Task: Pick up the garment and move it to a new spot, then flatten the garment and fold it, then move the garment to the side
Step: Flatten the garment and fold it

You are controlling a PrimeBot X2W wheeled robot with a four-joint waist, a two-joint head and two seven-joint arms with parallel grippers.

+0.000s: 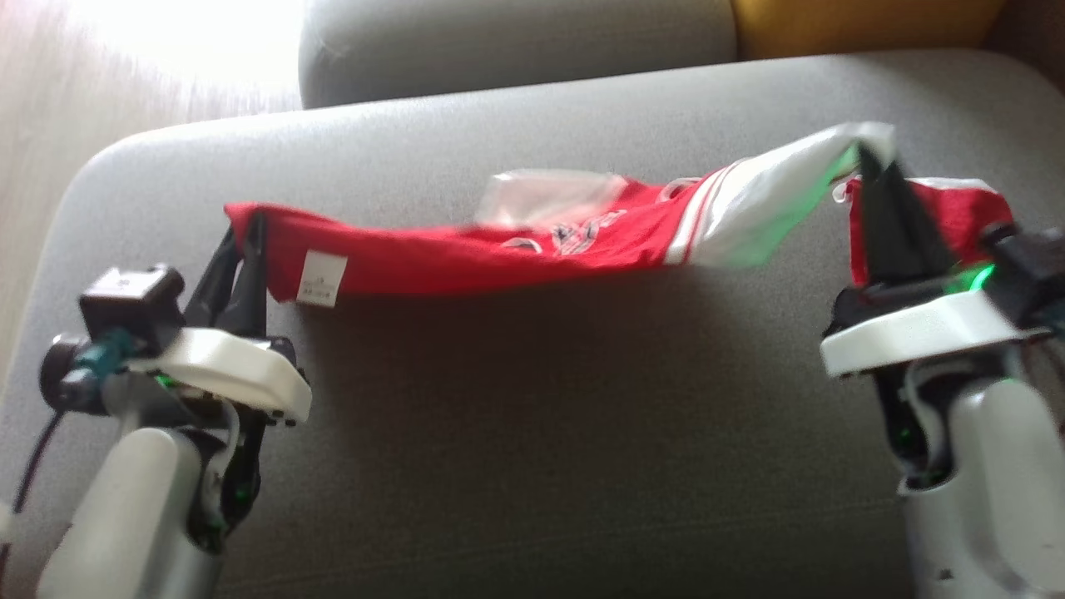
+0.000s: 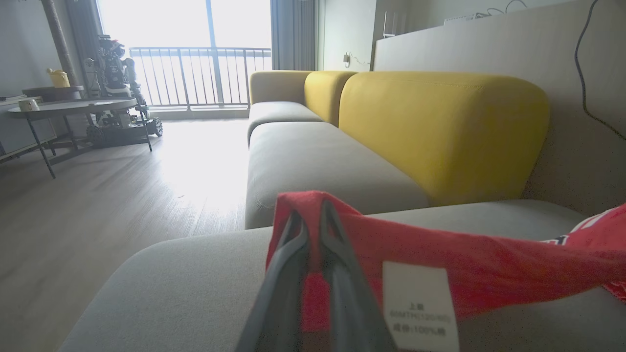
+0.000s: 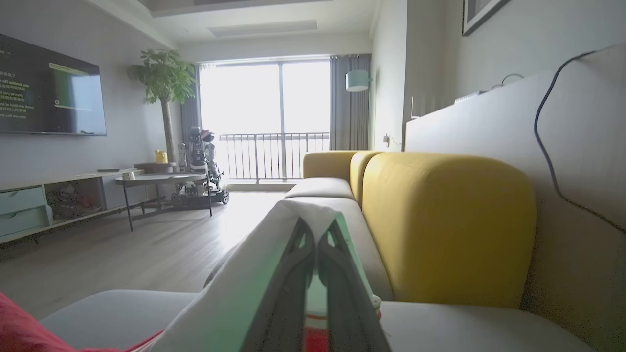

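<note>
The garment is a red shirt with white sleeves and a white care label. It hangs stretched between my two grippers above the grey sofa seat, sagging slightly in the middle. My left gripper is shut on its red hem at the left end. In the left wrist view the left gripper has the red cloth draped over its fingers. My right gripper is shut on the white sleeve at the right end. The right wrist view shows the right gripper pinching white fabric.
A second grey seat cushion lies beyond this one, with a yellow backrest at the upper right. Wooden floor runs along the left. A round side table stands across the room.
</note>
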